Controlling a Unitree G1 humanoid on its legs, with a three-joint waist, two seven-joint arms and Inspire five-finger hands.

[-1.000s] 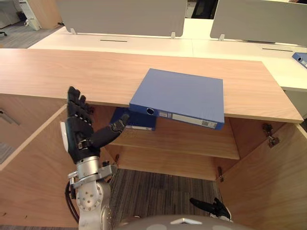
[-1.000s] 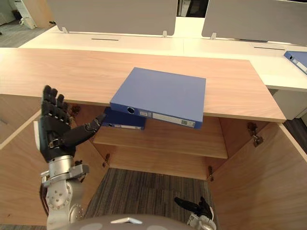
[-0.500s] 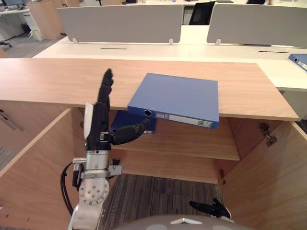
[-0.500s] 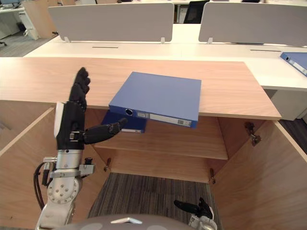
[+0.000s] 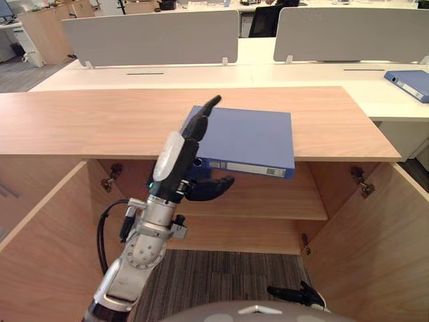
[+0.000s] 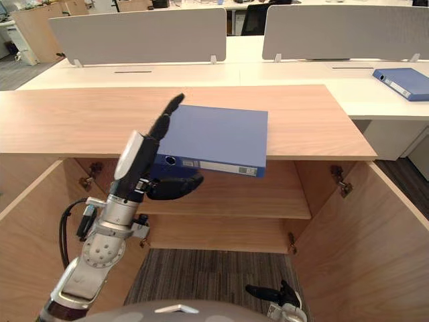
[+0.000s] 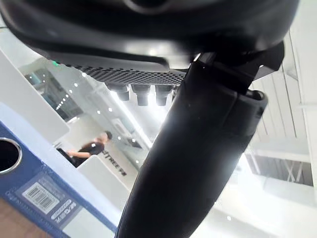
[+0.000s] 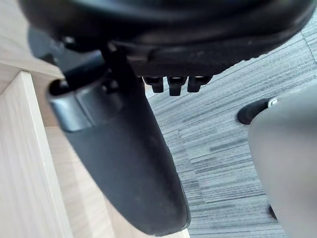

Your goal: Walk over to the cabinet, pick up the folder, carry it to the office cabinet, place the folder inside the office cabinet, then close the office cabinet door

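**Left hand reaches the folder's corner**

Nearest, the right hand (image 5: 296, 293) hangs low over the carpet, fingers loosely straight. The left hand (image 5: 179, 155), raised out by the open left door a moment ago, has swung in to the blue ring-binder folder (image 5: 255, 137). Its straight fingers lie over the near left corner and its thumb is spread wide beneath the overhanging spine, pinching nothing yet. The folder lies flat on top of the light wooden cabinet (image 5: 80, 121), jutting past the front edge. The pickup does not look ready to close yet.

Left hand (image 5: 175, 157): moved in from the left to the folder (image 5: 251, 137); fingers (image 5: 201, 115) over its left edge, thumb (image 5: 216, 186) beneath.
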